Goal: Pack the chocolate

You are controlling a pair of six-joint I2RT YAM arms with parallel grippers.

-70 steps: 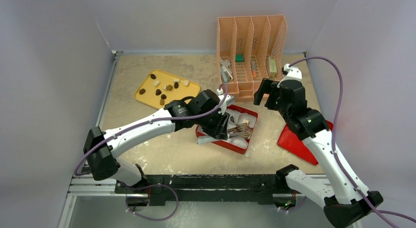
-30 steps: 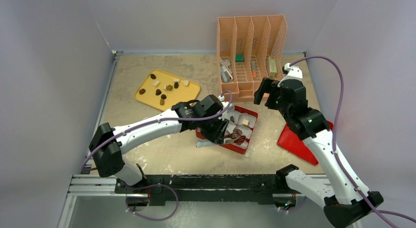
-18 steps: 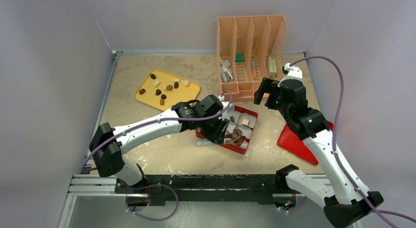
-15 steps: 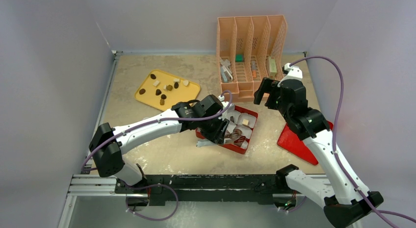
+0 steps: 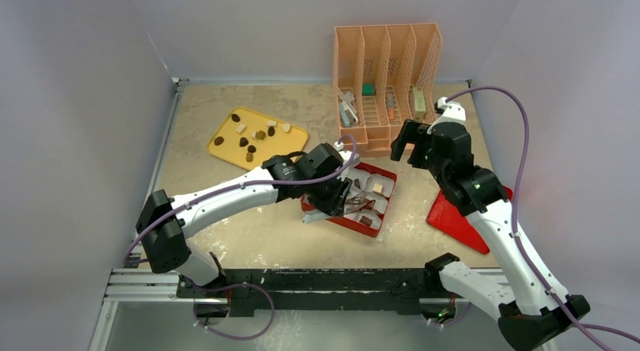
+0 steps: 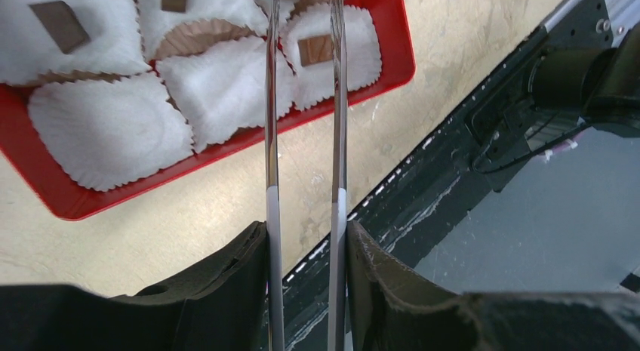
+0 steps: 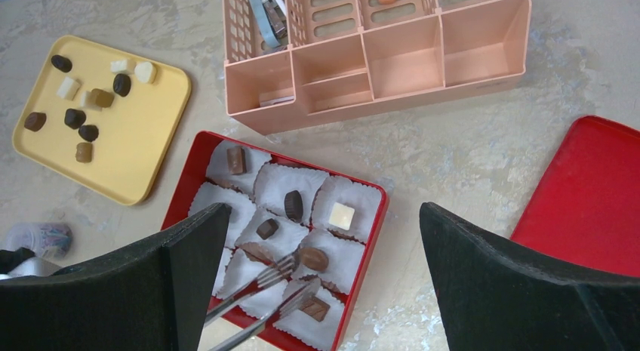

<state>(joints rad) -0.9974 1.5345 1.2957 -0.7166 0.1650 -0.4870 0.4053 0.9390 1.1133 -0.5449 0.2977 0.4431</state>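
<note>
The red box (image 6: 394, 53) is glossy, smooth plastic, lined with white crinkled paper cups (image 6: 106, 132); the chocolate (image 7: 293, 204) in them looks smooth and faintly shiny. Over the box, the tongs (image 6: 270, 124) are polished metal. Beside the box, the yellow tray (image 7: 143, 151) is matt plastic, the peach organizer (image 7: 400, 64) perforated plastic, and the table (image 7: 453, 147) mottled and stone-like.

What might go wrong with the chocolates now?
1. The tongs have their tips right among the thin paper cups in the red box. Pulling away, they might snag a cup and spill a packed piece.
2. The left gripper only pinches the tongs' thin blades, so they might twist or slip.
3. Several pieces still wait on the yellow tray. One might drop on the way over.
</note>
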